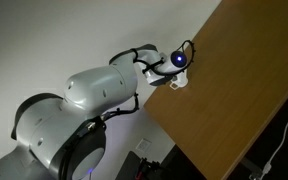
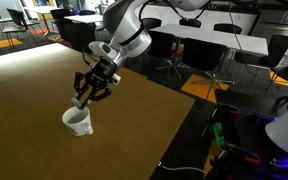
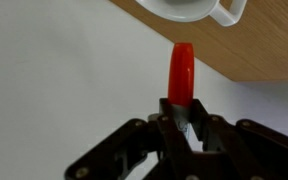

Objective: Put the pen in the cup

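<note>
Above the wooden table [image 2: 34,85], the gripper [image 2: 84,98] hangs close to the white cup [image 2: 78,121], its jaws clenched on the red-orange pen [image 3: 181,72].

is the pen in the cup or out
Out: the red-orange pen is clamped in the gripper, its tip short of the small white mug.

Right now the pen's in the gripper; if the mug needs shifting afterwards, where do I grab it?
Grip the mug at its rim, probably from straight above: it stands upright, mouth open, so one finger goes inside, one outside. Avoid the loop handle side. The gripper is shut on the pen; release that first.
</note>
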You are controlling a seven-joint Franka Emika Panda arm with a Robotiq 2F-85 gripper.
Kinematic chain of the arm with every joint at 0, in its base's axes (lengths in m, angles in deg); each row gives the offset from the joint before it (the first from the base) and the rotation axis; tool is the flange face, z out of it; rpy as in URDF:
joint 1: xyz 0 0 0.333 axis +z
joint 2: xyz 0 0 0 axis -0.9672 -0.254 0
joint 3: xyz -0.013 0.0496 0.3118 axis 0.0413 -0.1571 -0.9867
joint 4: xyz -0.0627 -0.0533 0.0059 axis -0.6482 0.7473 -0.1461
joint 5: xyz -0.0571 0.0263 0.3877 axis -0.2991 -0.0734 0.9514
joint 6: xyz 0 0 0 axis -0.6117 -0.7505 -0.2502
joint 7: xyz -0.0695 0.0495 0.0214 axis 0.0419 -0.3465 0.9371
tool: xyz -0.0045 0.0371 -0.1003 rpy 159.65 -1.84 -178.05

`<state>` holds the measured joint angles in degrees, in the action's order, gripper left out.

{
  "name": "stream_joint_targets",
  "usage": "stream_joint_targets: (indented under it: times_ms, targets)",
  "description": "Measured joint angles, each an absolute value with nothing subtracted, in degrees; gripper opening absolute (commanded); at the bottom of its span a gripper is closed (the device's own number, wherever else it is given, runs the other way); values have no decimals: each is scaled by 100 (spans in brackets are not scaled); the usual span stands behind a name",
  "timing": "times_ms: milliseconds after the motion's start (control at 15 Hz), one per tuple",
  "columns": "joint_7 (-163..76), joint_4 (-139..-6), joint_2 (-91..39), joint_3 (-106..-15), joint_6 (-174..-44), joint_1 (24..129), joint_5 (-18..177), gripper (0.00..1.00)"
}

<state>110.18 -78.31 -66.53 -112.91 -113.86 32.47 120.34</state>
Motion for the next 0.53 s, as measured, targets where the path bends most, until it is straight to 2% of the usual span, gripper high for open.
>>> stream_joint_targets:
  times_ms: [533]
  targets:
    - [11014,-6845,-6920,-10444,-11372,4216,12641,6]
